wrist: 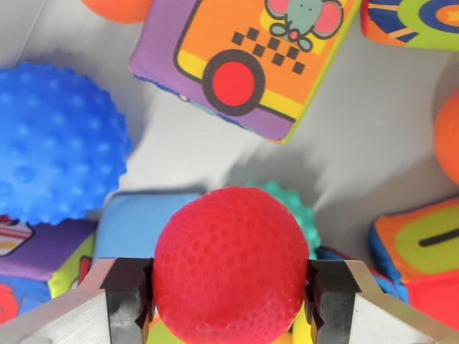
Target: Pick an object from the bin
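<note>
A: What is the gripper [231,297] doing in the wrist view?

B: It is pinching a round red ball with a dimpled rubber surface [231,266]. The two dark finger pads [130,297] are pressing against the ball on its left and right sides, so the jaws are closing on it and not spreading free.

A: Where is this red ball sitting?

B: It is filling the bottom centre of the picture, between the fingers, and it is hiding part of the toys under it. Just behind it a small teal knobbly ball [297,211] is peeking out.

A: And what is lying around?

B: On the wrist view's left a big blue ball with bumps [57,140] is resting beside a light blue soft cube [136,226]. At the top, a soft fabric block with an orange face, a red circle and a cartoon mouse [247,61] is lying tilted on the grey floor of the bin [373,143]. More colourful fabric blocks are showing at the right edge, and an orange ball [448,136] is partly cut off there.
</note>
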Available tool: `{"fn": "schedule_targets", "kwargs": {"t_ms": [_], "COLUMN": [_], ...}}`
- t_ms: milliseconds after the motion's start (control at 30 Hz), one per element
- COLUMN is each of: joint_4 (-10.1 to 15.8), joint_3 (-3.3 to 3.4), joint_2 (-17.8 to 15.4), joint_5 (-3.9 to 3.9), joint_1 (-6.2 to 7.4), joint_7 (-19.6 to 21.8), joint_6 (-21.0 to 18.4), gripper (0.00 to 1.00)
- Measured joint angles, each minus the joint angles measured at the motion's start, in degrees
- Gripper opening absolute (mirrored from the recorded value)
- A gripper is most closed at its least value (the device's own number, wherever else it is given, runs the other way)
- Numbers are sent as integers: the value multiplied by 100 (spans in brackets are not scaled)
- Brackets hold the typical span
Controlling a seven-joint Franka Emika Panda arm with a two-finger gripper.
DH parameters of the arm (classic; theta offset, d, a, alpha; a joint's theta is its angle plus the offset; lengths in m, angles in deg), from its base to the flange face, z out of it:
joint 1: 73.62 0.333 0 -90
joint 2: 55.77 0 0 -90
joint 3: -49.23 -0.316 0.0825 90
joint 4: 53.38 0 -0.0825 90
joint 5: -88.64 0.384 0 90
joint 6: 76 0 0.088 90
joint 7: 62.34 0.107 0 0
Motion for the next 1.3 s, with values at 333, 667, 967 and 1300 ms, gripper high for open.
{"fn": "schedule_targets", "kwargs": {"t_ms": [333, 667, 967, 1300], "joint_4": [-50, -182, -314, -411], "joint_3": [5, 6, 6, 6], "joint_2": [-459, -832, -1041, -1169], "joint_5": [-79, -131, -158, -173], "joint_1": [1, 1, 1, 1], "joint_7": [64, 107, 131, 147], "joint_6": [-569, -1121, -1501, -1747], "gripper": [0, 0, 0, 0]}}
